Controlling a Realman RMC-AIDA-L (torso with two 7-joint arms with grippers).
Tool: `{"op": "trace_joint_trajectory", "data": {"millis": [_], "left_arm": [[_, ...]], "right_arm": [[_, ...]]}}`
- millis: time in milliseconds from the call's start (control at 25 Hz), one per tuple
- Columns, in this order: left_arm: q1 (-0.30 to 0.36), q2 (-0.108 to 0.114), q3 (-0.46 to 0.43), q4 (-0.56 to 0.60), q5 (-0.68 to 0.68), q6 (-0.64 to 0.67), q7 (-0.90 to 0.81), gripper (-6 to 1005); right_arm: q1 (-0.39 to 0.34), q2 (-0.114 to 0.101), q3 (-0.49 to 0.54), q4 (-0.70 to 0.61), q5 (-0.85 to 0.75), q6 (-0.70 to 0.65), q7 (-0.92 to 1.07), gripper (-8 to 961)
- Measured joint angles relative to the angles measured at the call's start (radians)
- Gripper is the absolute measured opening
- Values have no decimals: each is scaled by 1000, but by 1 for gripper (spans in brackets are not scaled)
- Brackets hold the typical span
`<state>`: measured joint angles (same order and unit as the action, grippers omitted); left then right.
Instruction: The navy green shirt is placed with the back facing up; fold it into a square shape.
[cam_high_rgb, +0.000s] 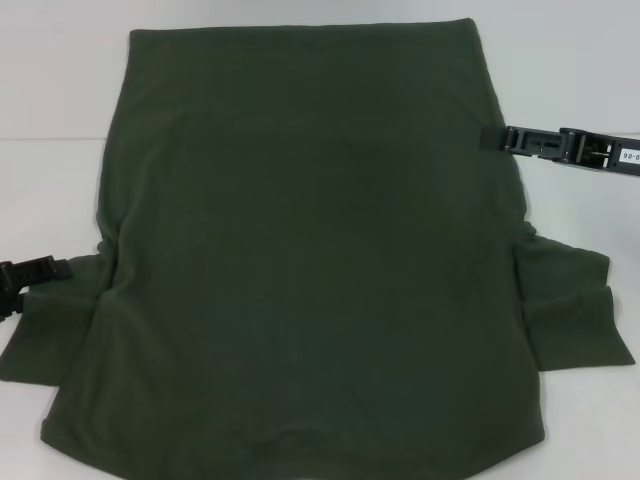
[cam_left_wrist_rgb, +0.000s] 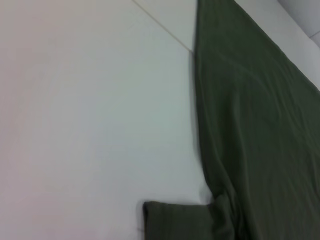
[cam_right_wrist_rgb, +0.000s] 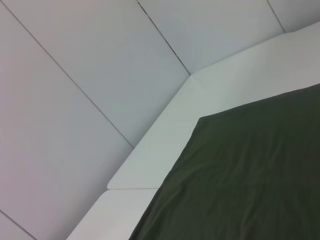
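I have the shirt (cam_high_rgb: 310, 260) spread flat on the white table (cam_high_rgb: 60, 80), filling most of the head view, back up, collar end toward me and hem at the far edge. Its long axis runs away from me, collar to hem. The left sleeve (cam_high_rgb: 50, 330) spills out low on my left, the right sleeve (cam_high_rgb: 570, 300) low on my right, each with a fold across it. The left gripper (cam_high_rgb: 30, 272) sits at the left edge, just beside the sleeve where it meets the body, apparently touching the cloth; I can't tell whether it is clenched or released, as only a stub of it shows. The right gripper (cam_high_rgb: 495, 137) reaches in from the right at the shirt's upper right edge, tips at the fabric border; it is not pinching cloth. The shirt lies inboard of both claws: rightward from the left one, leftward from the right one. The left wrist view shows the shirt's side edge and sleeve against bare table; the right wrist view shows a hem corner near the table's edge. I judge each arm is nearest its own side, so a sleeve-and-side fold inward looks like the step in hand. No containers in sight.
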<state>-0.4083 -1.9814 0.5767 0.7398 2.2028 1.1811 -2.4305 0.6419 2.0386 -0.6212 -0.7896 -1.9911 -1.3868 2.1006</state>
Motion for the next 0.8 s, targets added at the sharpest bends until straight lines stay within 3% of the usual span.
{"op": "trace_joint_trajectory", "data": {"millis": [320, 800], "left_arm": [[-5, -7, 3, 26, 22, -3, -8, 741], [-9, -12, 3, 44, 49, 2, -13, 459]], "right_arm": [[-1, -2, 0, 1, 0, 1, 4, 884], [2, -4, 0, 1, 4, 2, 6, 880]]}}
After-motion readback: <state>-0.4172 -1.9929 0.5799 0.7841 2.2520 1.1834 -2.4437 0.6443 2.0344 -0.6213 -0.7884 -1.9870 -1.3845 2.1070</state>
